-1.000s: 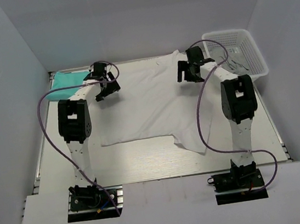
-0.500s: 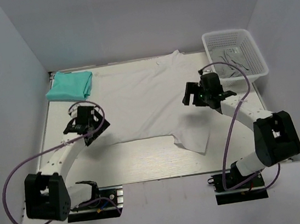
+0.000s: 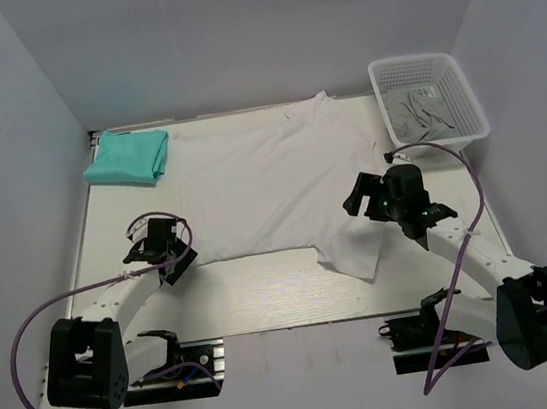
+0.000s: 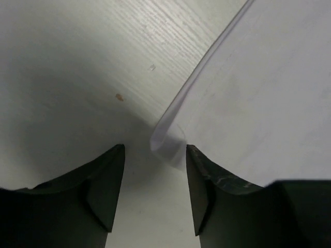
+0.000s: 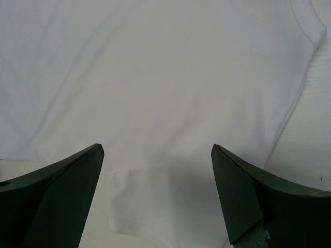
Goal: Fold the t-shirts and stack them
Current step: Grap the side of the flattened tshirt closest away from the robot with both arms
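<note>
Moved since a second ago: both arms, then stretched out over the white t-shirt point(image 3: 270, 180), are now drawn back and low toward my side. Both shirts and the basket lie as they did.

1. Worktop point(image 3: 266, 301): pale, wood-grained, rectangular. Through the left wrist camera I see fine grain and two small specks (one orange-brown).
2. Room: plain pale walls point(image 3: 251, 36) at the left, back and right, closing the worktop in like a booth.
3. White panel point(image 3: 307, 382): along the near edge, with the two arm bases set into cut-outs.
4. White t-shirt: spread flat across the middle of the worktop, collar toward the right side, one flap at the near right reaching toward the bases.
5. Teal t-shirt point(image 3: 127, 158): folded, in the back-left corner, just beside the white one's back-left edge.
6. White mesh basket point(image 3: 460, 89): back-right corner, grey cloth point(image 3: 413, 117) inside.
7. Left fingers point(image 4: 103, 191): apart with a moderate gap, and the curled near-left corner of the white t-shirt lies in that gap. It is not clamped, and I cannot tell whether a finger touches the cloth.
8. Right fingers point(image 5: 57, 186): spread wide, holding nothing, over the near-right part of the white t-shirt.
9. Purple cables point(image 3: 29, 338): one loops beside each arm.
</note>
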Robot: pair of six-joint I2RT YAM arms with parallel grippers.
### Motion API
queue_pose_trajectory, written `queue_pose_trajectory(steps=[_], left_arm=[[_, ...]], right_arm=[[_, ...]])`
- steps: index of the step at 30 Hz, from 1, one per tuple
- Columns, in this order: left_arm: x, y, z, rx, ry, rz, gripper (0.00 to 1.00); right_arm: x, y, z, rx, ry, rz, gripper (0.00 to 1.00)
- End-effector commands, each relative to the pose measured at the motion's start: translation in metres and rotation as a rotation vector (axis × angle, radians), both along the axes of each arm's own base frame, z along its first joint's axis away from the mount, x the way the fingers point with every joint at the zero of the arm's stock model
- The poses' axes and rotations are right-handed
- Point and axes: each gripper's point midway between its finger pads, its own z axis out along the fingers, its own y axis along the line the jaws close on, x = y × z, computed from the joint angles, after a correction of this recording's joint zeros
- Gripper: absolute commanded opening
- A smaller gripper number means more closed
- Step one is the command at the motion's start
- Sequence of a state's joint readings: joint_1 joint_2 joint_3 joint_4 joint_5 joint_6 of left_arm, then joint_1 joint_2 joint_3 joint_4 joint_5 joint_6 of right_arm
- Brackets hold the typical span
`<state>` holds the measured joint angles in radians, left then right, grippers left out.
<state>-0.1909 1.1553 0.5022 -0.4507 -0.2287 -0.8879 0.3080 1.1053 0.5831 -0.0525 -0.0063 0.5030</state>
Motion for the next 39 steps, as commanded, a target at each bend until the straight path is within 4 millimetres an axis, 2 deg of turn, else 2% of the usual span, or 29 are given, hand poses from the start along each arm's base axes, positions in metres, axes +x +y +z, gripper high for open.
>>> queue_pose_trajectory(steps=[1,2,4,5,7,8,10,11,13,16,18,19,23,24,27,28,29,30,31,32,33,37,38,39], left_arm=[[0.008,0.002,-0.006,-0.002,-0.028,0.051,0.59],[0.010,0.002,-0.007,-0.005,-0.039,0.051,0.45],[0.009,0.000,-0.009,-0.018,-0.039,0.043,0.30],[0.011,-0.003,-0.010,-0.027,-0.042,0.039,0.16],[0.013,-0.005,-0.009,-0.034,-0.047,0.025,0.02],[0.012,-0.005,-0.012,-0.032,-0.037,0.025,0.00],[0.011,-0.008,-0.012,-0.046,-0.031,0.004,0.00],[0.013,-0.010,-0.011,-0.050,-0.043,-0.012,0.00],[0.014,-0.016,-0.006,-0.065,-0.058,-0.043,0.00],[0.017,-0.017,-0.002,-0.069,-0.080,-0.044,0.00],[0.015,-0.017,-0.001,-0.068,-0.078,-0.044,0.00],[0.013,-0.016,-0.002,-0.067,-0.069,-0.044,0.00],[0.011,-0.016,-0.001,-0.066,-0.064,-0.044,0.00],[0.012,-0.016,0.001,-0.068,-0.073,-0.044,0.00],[0.009,-0.017,0.000,-0.075,-0.062,-0.049,0.00],[0.009,-0.017,0.000,-0.075,-0.062,-0.049,0.00],[0.008,-0.019,0.001,-0.081,-0.053,-0.054,0.00],[0.011,-0.019,0.006,-0.082,-0.056,-0.054,0.00],[0.010,-0.019,0.008,-0.079,-0.041,-0.053,0.00],[0.006,-0.018,0.007,-0.077,-0.026,-0.053,0.00],[0.008,-0.019,0.010,-0.077,-0.027,-0.053,0.00],[-0.004,-0.019,0.015,-0.087,-0.010,-0.060,0.00],[-0.014,-0.017,0.013,-0.081,0.025,-0.059,0.00],[-0.013,-0.017,0.021,-0.085,0.006,-0.060,0.00]], right_arm=[[-0.004,0.005,0.001,0.046,-0.006,0.000,0.90],[-0.008,0.005,-0.001,0.053,0.005,0.004,0.90],[-0.019,0.007,-0.012,0.061,0.046,0.022,0.90],[-0.028,0.006,-0.019,0.062,0.064,0.028,0.90],[-0.042,0.004,-0.029,0.059,0.121,0.030,0.90],[-0.047,0.002,-0.032,0.058,0.135,0.020,0.90],[-0.065,-0.010,-0.045,0.032,0.227,-0.036,0.90],[-0.068,-0.015,-0.047,0.009,0.245,-0.064,0.90],[-0.093,-0.023,-0.055,-0.019,0.371,-0.096,0.90],[-0.119,-0.026,-0.065,-0.041,0.481,-0.092,0.90],[-0.131,-0.018,-0.070,-0.016,0.530,-0.058,0.89],[-0.141,-0.017,-0.079,-0.008,0.567,-0.054,0.87],[-0.155,-0.002,-0.089,0.062,0.622,-0.008,0.83],[-0.154,0.005,-0.088,0.089,0.612,0.017,0.78],[-0.154,0.006,-0.090,0.090,0.620,0.016,0.66],[-0.155,0.006,-0.090,0.087,0.626,0.018,0.56],[-0.152,0.008,-0.086,0.092,0.629,0.018,0.51],[-0.161,0.008,-0.087,0.086,0.672,0.024,0.46],[-0.163,0.009,-0.085,0.085,0.687,0.034,0.24],[-0.164,0.009,-0.083,0.084,0.686,0.033,0.09],[-0.172,0.004,-0.083,0.070,0.717,0.017,0.00],[-0.174,0.003,-0.068,0.087,0.696,0.014,0.00],[-0.177,0.007,-0.063,0.108,0.695,0.035,0.00],[-0.175,0.007,-0.058,0.118,0.675,0.033,0.00]])
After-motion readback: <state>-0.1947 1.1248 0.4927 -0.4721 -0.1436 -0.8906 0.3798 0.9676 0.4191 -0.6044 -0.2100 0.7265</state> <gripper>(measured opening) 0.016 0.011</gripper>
